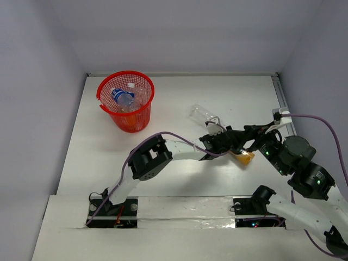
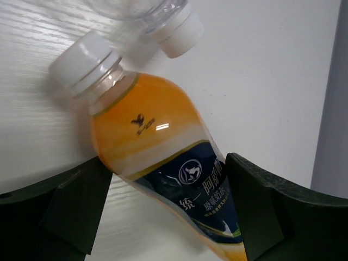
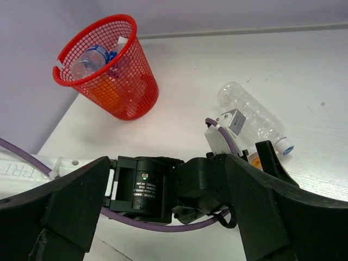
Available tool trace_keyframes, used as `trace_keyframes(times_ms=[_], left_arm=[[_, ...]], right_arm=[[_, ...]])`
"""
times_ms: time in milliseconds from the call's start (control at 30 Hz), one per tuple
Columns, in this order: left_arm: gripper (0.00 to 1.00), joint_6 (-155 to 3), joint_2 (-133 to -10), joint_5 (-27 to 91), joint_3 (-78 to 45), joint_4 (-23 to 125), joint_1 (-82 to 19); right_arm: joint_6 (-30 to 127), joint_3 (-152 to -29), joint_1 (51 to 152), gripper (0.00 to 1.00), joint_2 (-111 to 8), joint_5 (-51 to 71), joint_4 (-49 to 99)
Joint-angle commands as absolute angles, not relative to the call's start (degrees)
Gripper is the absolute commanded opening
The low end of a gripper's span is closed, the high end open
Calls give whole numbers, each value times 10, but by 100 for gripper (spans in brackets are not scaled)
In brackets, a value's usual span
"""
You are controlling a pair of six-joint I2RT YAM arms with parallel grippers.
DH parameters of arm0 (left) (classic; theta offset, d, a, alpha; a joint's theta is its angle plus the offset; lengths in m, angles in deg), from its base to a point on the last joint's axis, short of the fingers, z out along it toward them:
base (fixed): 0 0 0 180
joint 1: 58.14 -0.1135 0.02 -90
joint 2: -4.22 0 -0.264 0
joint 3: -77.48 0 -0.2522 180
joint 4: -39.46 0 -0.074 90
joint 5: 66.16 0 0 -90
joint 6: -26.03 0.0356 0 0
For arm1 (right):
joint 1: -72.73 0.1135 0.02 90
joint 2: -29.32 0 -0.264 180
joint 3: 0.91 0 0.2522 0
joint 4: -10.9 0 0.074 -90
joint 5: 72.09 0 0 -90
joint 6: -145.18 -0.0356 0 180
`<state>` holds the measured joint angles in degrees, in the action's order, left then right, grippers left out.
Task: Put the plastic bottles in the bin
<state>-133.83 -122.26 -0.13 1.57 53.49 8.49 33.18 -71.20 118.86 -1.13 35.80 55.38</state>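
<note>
White table (image 1: pixel 244 92), grey walls all round. Top view: bin (image 1: pixel 132 120) far left, already has a few plastic bottles (image 1: pixel 124 98) in it, at least one blue-labelled; can't get an exact count through the mesh. Two are not in yet: clear bottle (image 1: pixel 202 113) lying mid-table, and orange bottle (image 1: pixel 243 157) just right of it. The orange one is mostly buried where left arm (image 1: pixel 149 160) and right arm (image 1: pixel 296 152) meet, so only its butt end shows. Left wrist view: left gripper (image 2: pixel 168 174) has its jaws still open, closing in on the orange bottle, one finger on each side near the label. Bottle sits skewed across them, white cap pointing away. Not a grip yet; it's still on the table. Clear bottle's cap sits right beside the orange one's cap, its body cut off by the top edge. Right wrist view: right gripper (image 3: pixel 168 185) has its jaws spread wide, nothing in them, facing the end of the left arm. Clear bottle lies beyond that, bin well back with bottles inside. Status, my read: mostly done, orange one about to be gripped but well apart from the bin, clear one untouched.
</note>
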Motion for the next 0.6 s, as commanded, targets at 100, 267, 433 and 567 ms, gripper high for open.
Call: trace_keyframes(times_ms=[100,267,433,567], left_arm=[[77,-1274,-1157,-53,-102,567,82],[72,-1251,-1101,-59,-190,555,82],[61,-1230,-1024,-87,-275,545,82],[41,-1218,-977,-104,-323,536,82]], right_arm=[[343,-706,1186,93,-19,331,533],[343,-703,1186,94,-35,329,525],[331,-677,1186,88,-71,334,487],[331,-679,1181,53,-130,321,444]])
